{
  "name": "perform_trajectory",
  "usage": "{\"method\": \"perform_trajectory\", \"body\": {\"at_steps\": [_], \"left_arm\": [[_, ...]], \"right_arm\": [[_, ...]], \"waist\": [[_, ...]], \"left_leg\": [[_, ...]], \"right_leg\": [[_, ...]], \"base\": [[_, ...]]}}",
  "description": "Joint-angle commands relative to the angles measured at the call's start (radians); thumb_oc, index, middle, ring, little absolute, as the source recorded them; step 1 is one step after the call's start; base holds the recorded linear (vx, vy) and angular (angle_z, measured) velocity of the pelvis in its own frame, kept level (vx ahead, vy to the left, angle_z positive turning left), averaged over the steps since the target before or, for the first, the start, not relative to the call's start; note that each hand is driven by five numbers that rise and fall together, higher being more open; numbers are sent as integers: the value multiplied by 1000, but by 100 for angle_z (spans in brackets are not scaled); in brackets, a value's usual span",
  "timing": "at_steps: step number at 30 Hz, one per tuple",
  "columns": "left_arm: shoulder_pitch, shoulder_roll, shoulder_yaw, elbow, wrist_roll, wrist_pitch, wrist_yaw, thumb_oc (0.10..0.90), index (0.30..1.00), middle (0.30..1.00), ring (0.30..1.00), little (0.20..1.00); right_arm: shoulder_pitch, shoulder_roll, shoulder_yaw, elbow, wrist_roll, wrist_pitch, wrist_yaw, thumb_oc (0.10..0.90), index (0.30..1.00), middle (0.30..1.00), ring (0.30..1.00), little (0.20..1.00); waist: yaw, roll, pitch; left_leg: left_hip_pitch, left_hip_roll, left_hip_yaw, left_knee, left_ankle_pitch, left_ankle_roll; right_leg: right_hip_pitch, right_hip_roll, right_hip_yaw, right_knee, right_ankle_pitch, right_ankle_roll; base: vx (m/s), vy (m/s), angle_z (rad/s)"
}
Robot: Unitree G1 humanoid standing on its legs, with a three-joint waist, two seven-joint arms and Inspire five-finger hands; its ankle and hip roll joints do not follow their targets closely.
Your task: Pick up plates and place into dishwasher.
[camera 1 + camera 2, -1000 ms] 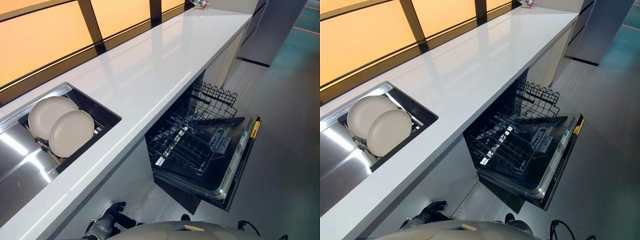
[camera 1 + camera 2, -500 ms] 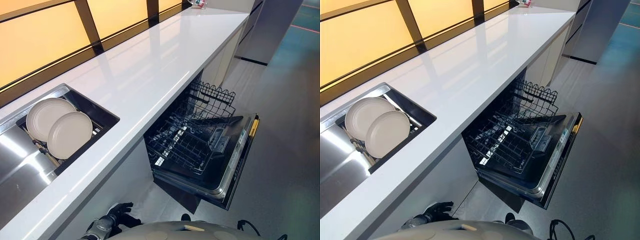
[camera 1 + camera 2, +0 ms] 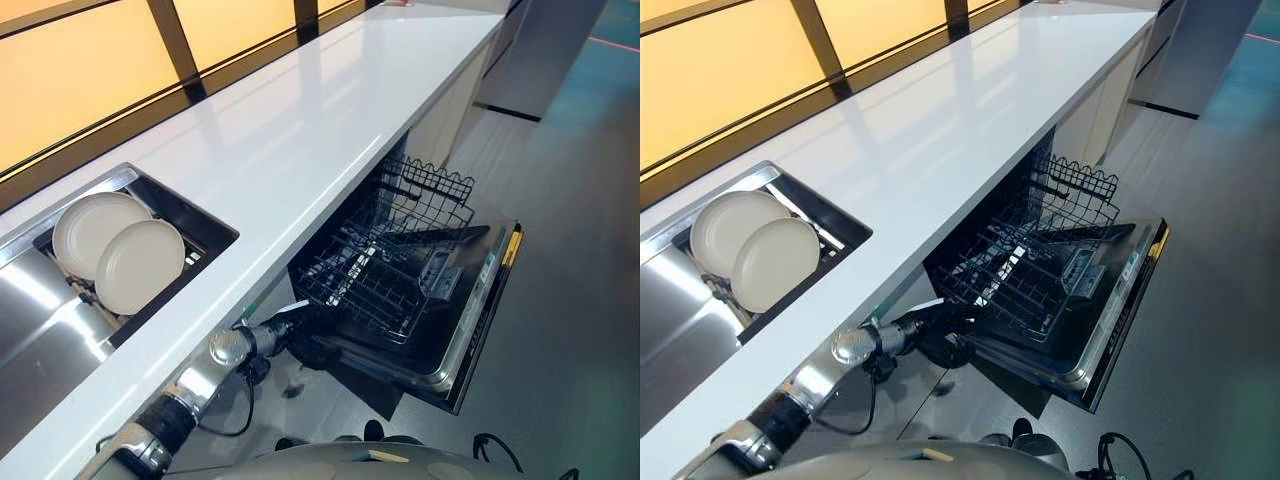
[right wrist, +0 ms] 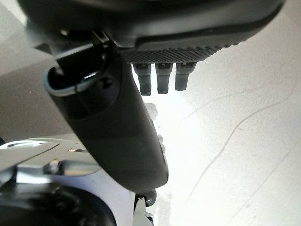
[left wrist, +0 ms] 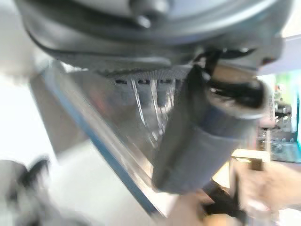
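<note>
Two pale round plates (image 3: 95,228) (image 3: 140,265) stand leaning in a dark rack (image 3: 200,225) inside the sink, one overlapping the other. The dishwasher's door (image 3: 475,300) lies open under the counter, and its black wire rack (image 3: 385,270) is pulled out and holds nothing. My left hand (image 3: 300,335) reaches forward below the counter's edge, close to the near corner of that rack, with relaxed fingers and nothing in it. My right hand (image 4: 122,127) hangs over the grey floor, its fingers (image 4: 162,77) straight and empty.
The long white counter (image 3: 300,130) runs away to the far end beside amber window panels (image 3: 80,80). The steel sink basin (image 3: 40,330) lies at the near left. Grey floor (image 3: 570,250) spreads to the right of the dishwasher's door.
My left arm has swung up from low beside my body and reached forward under the counter's edge to the dishwasher's rack. The plates have not moved.
</note>
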Motion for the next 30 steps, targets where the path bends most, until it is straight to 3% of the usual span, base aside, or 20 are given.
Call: {"method": "perform_trajectory", "body": {"at_steps": [1,3,7,10,13,17,21,24,26,27,28,30], "left_arm": [[-362,155,92,-246,-248,56,-39,800,900,900,900,900],[-395,152,107,-296,-360,102,-23,800,900,900,900,900],[-421,154,122,-346,-499,126,46,800,900,900,900,900],[-427,128,136,-380,-708,165,117,800,900,900,900,900],[-429,53,138,-433,-993,220,143,800,900,900,900,900],[-421,-34,148,-494,-1264,230,221,800,900,900,900,900],[-430,-96,167,-522,-1397,79,304,800,900,900,900,900],[-447,-107,210,-521,-1375,-70,384,800,900,900,900,900],[-461,-92,260,-518,-1304,-163,433,800,900,900,900,900],[-465,-87,270,-516,-1296,-173,444,800,900,900,900,900],[-476,-61,322,-510,-1162,-209,495,800,900,900,900,900],[-493,-18,365,-496,-1044,-227,585,800,900,900,900,900]], "right_arm": [[-53,-3,21,56,71,-33,-8,800,900,900,900,900],[-58,-5,22,60,83,-30,-8,800,900,900,900,900],[-59,1,27,62,95,-28,-15,800,900,900,900,900],[-61,11,38,71,100,-29,-21,800,900,900,900,900],[-64,12,53,80,94,-31,-22,800,900,900,900,900],[-74,21,76,78,96,-28,-25,800,900,900,900,900],[-80,36,109,77,98,-30,-32,800,900,900,900,900],[-79,43,129,69,113,-30,-34,800,900,900,900,900],[-71,44,152,51,136,-28,-38,800,900,900,900,900],[-70,44,155,48,138,-27,-38,800,900,900,900,900],[-66,45,153,37,139,-20,-34,800,900,900,900,900],[-63,42,138,45,151,-29,-21,800,900,900,900,900]], "waist": [[20,3,-38],[27,4,-41],[34,4,-45],[37,1,-47],[37,0,-48],[34,-4,-47],[29,-12,-48],[30,-19,-48],[32,-24,-45],[32,-25,-45],[38,-30,-49],[47,-30,-54]], "left_leg": [[5,-84,18,8,-70,57],[2,-84,14,8,-68,55],[2,-84,7,8,-68,52],[2,-84,-2,8,-66,51],[-1,-84,-8,8,-64,48],[0,-81,-6,8,-64,45],[4,-78,3,8,-67,41],[7,-77,5,8,-69,39],[12,-73,6,8,-70,38],[12,-72,5,8,-69,37],[8,-68,4,8,-66,31],[2,-67,-4,8,-62,26]], "right_leg": [[52,-56,4,6,-24,110],[53,-58,-4,5,-24,108],[55,-60,-13,5,-24,106],[57,-58,-14,5,-25,104],[56,-58,-15,5,-25,100],[59,-60,-19,5,-27,96],[63,-62,-21,5,-29,91],[68,-63,-26,5,-34,89],[75,-65,-39,5,-39,86],[75,-65,-40,5,-40,85],[73,-65,-48,5,-40,83],[72,-63,-54,5,-42,83]], "base": [[12,-25,12],[2,-26,20],[-7,-29,14],[2,-21,21],[0,0,0],[-3,-6,1],[-11,-40,0],[-8,-54,0],[8,-59,1],[16,-65,4],[17,-60,6],[33,-53,11]]}}
